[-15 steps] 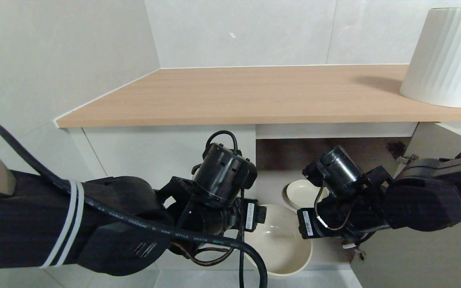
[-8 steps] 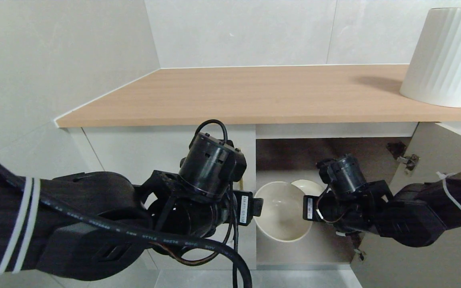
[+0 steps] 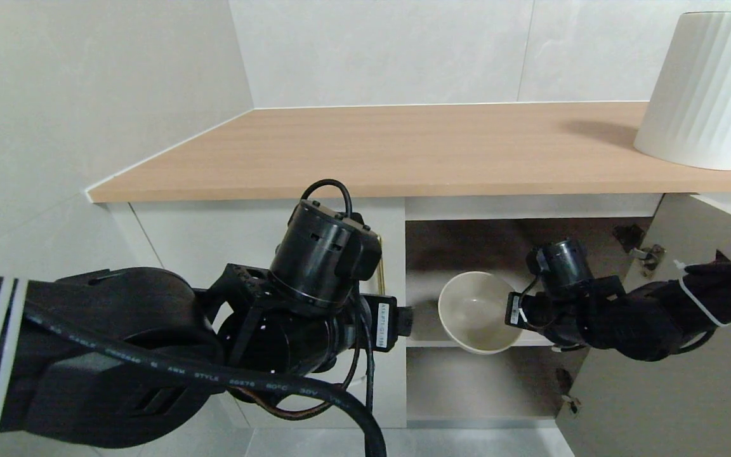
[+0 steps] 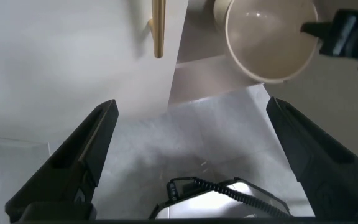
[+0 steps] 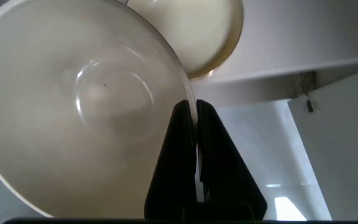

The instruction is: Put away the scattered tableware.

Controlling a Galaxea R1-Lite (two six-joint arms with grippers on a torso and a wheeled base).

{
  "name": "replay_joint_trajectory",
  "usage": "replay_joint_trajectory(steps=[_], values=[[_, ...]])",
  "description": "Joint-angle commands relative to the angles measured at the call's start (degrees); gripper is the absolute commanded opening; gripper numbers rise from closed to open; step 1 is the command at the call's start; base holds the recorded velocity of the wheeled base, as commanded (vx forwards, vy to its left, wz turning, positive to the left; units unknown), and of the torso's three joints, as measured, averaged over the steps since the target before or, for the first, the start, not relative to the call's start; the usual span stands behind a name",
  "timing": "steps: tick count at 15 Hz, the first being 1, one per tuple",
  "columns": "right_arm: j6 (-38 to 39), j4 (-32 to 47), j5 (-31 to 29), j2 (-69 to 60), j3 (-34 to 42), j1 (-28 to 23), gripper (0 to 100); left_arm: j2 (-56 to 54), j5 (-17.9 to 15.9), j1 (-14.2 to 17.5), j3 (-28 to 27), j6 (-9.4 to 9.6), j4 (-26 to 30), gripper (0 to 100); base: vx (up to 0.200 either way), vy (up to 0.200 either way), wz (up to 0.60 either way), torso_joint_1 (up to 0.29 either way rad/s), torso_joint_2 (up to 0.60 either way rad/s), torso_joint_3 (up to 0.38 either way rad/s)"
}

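While the right arm does the work, we log biggest first. The wooden countertop (image 3: pixel 403 152) runs across 12 o'clock in the head view. The white cabinet (image 3: pixel 264 235) sits under it, with its right bay open at 4 o'clock and the door swung out at 3. A white ribbed container (image 3: pixel 702 89) stands on the counter at 2 o'clock, well away from the action.

The cream bowl (image 3: pixel 473 311) hangs in the open bay at the front edge of the shelf (image 3: pixel 426 333). It is tilted, mouth toward us, and not set down yet. A smaller cream dish (image 5: pixel 197 31) already sits on that shelf, just behind the bowl.

The right gripper (image 5: pixel 196 118) is pinched tight on the bowl's rim at the bowl's 3 o'clock, one finger inside and one outside. The left gripper (image 4: pixel 191 106) is spread wide and holds nothing. It waits at the bowl's 9 o'clock, in front of the closed door with the brass handle (image 4: pixel 158 28).

We judge the step to be shelving the bowl. To do it well:
- Level the bowl before lowering, since a rim pinch lets it swing.
- Carry it past the shelf lip so the base lands fully on the board.
- Aim beside the dish or squarely into it, not onto its edge.
- Release only once it rests.
- Keep the left arm parked clear of the opening.
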Motion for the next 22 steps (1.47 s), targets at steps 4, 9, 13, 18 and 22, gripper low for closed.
replay_joint_trajectory(steps=[4,9,13,18,22], values=[[0.56,-0.05,-0.21,5.87,-5.44,-2.97,0,-0.06,0.36,-0.01,-0.11,-0.04,-0.11,100,0.000,0.000,0.00,0.000,0.00,0.000],[0.56,-4.10,-0.38,8.86,-6.93,-4.64,0,0.03,0.62,-0.01,-0.19,-0.04,-0.11,100,0.000,0.000,0.00,0.000,0.00,0.000],[0.38,-5.59,-1.97,11.58,-8.42,-5.16,0,-0.06,0.71,-0.01,-0.19,-0.04,-0.11,100,0.000,0.000,0.00,0.000,0.00,0.000],[0.47,-5.59,-2.49,13.69,-10.53,-6.40,0,0.03,0.71,-0.01,-0.19,-0.04,-0.11,100,0.000,0.000,0.00,0.000,0.00,0.000],[0.56,-5.59,-2.58,14.92,-11.76,-7.01,0,0.12,1.24,-0.01,-0.19,-0.04,-0.11,100,0.000,0.000,0.00,0.000,0.00,0.000]])
